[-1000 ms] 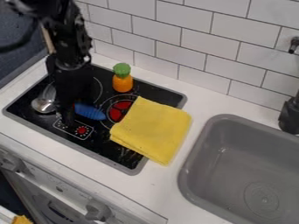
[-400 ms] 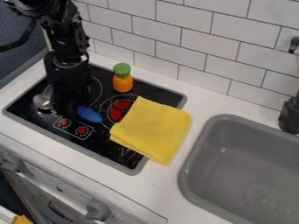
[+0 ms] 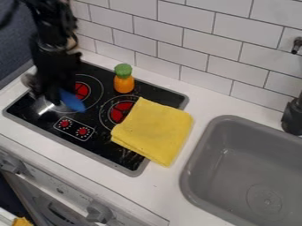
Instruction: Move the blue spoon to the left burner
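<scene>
Blue spoon (image 3: 72,100): one, small, ribbed, the task's own item. Location: at the near left side of the left burner (image 3: 82,91), a red-marked ring on the black cooktop (image 3: 97,143); its upper end meets the dark gripper (image 3: 52,96). It seems to hang just above the surface.

Black two-finger gripper: one, low over the cooktop's left part. State of jaws: cannot tell; dark parts merge with the dark surface. A hold on the spoon is likely, judging by how close the two lie.

Shiny silver metal item (image 3: 44,106): one, blurred, just beside the gripper; exact kind unclear.

Orange toy with green top (image 3: 124,81): one, upright, beyond the burners.

Folded yellow cloth (image 3: 154,130): one, partly over the right burner (image 3: 119,111), partly on the white desk (image 3: 191,102).

Step in hand, as judged: carrying, just begun. Handling notes: bring the spoon's middle, not merely its tip, over the centre of the ring; keep it clear of the silver item, which could snag or be dragged along; pass short of the orange toy, which could topple. Lower until the spoon lies flat, then part the jaws gently and lift straight up, since a sideways exit could roll the spoon off the ring.
</scene>
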`<action>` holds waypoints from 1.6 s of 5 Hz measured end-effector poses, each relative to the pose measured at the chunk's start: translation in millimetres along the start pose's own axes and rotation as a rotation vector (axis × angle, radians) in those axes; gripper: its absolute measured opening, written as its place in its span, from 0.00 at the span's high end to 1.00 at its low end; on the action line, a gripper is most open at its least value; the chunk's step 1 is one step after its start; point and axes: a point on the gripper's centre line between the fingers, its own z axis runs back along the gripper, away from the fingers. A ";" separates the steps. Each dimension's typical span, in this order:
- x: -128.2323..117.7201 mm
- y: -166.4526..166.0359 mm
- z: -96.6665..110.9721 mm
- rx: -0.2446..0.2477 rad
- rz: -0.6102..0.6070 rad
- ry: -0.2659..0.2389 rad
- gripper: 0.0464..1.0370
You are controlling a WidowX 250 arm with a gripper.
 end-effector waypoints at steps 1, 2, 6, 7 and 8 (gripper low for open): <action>26.0 -9.2 14.4 -0.063 -0.249 0.007 0.65; 41.4 -20.4 7.4 -0.059 -0.512 0.000 0.65; 30.8 -36.9 -45.6 -0.069 -1.136 0.070 0.65; 36.4 -42.3 -49.9 -0.073 -1.167 0.046 0.65; 38.6 -45.7 -53.9 -0.072 -1.157 0.044 0.58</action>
